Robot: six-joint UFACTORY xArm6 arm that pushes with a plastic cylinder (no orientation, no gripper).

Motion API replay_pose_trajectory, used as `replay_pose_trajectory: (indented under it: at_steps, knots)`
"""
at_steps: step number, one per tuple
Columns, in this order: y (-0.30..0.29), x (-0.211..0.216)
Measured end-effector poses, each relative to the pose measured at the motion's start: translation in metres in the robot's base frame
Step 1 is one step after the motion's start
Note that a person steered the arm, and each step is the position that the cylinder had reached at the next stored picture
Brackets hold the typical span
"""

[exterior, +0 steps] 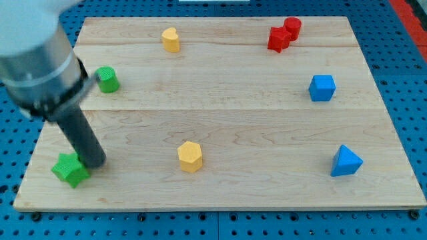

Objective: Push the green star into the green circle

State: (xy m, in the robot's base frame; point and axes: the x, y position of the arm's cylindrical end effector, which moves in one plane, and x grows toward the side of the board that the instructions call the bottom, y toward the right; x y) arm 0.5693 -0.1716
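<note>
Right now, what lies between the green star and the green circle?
In the camera view, only my rod crosses that stretch; my tip sits beside the green star, below the green circle.

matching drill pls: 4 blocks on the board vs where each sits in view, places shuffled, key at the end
Blocks:
1. green star
2. green circle
3. blue cube
4. yellow hexagon

Places:
A. right side, mid height
B. bottom left corner, just left of my tip
C. bottom centre
D. left edge, upper half

Pairs: 1-B, 2-D, 3-A, 4-C
</note>
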Motion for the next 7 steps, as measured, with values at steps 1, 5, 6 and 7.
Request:
replay_pose_trajectory:
  at_steps: [1,5,6,7]
  knots:
    - [-0.006,0.022]
    - [-0.046,-0.046]
    - [-0.028,-0.086]
    - [-0.032,-0.099]
